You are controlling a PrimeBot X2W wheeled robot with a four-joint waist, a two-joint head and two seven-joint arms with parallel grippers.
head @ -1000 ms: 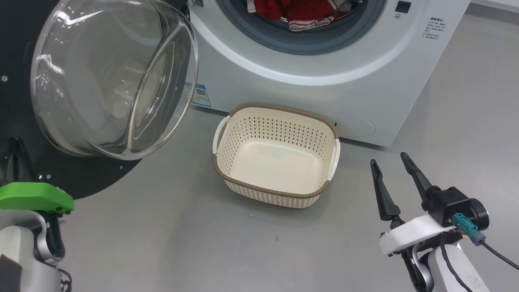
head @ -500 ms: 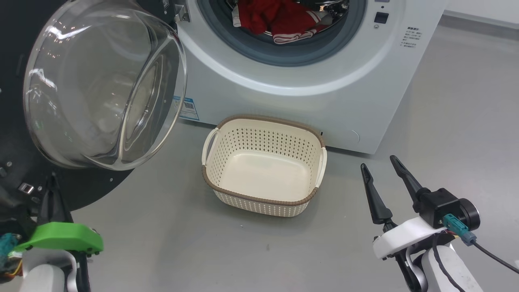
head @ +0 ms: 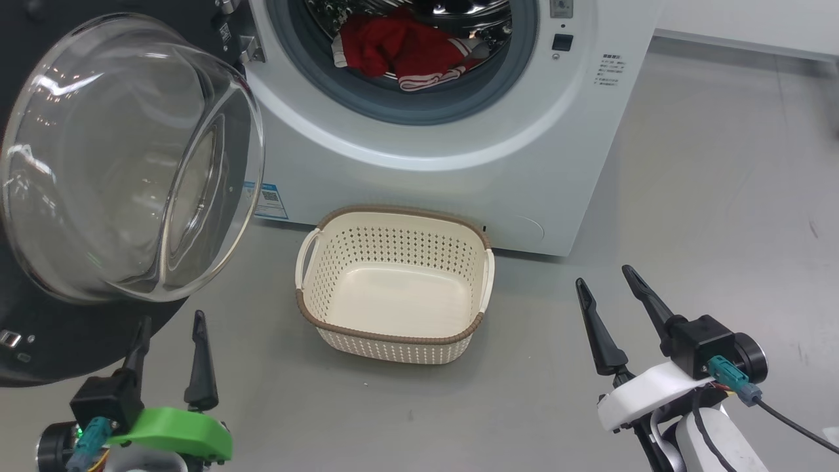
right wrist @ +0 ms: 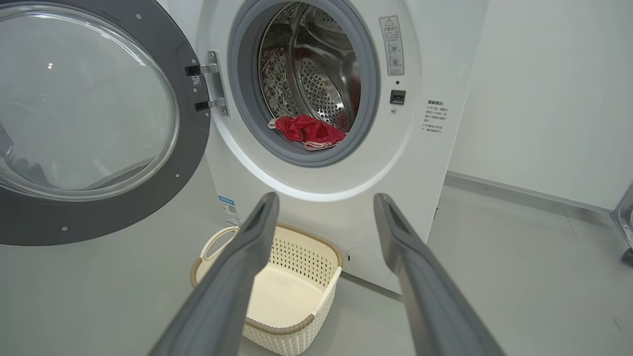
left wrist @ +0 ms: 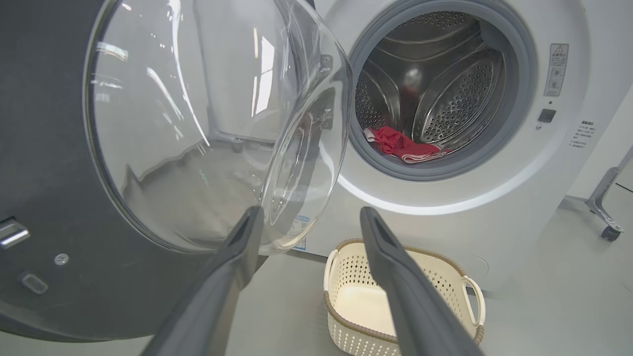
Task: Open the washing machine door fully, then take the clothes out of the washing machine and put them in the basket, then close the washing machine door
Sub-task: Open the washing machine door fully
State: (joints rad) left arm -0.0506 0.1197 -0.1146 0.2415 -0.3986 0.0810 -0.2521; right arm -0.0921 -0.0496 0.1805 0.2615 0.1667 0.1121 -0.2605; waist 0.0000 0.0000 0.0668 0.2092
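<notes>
Standing open before the robot, the white front-loading washing machine (head: 459, 164) shows its steel drum (left wrist: 445, 89): the washing machine door (head: 124, 164) hangs swung wide to the left, so the opening step looks done. The cream basket (head: 393, 213) sits empty on the floor (head: 524, 393) just in front of the machine. The red clothes (head: 393, 49) lie at the drum's front lip — unloading has not begun, and closing comes last. Both the left end effector (head: 172, 319) and the right end effector (head: 604, 276) hover low, fingers spread, holding nothing.
</notes>
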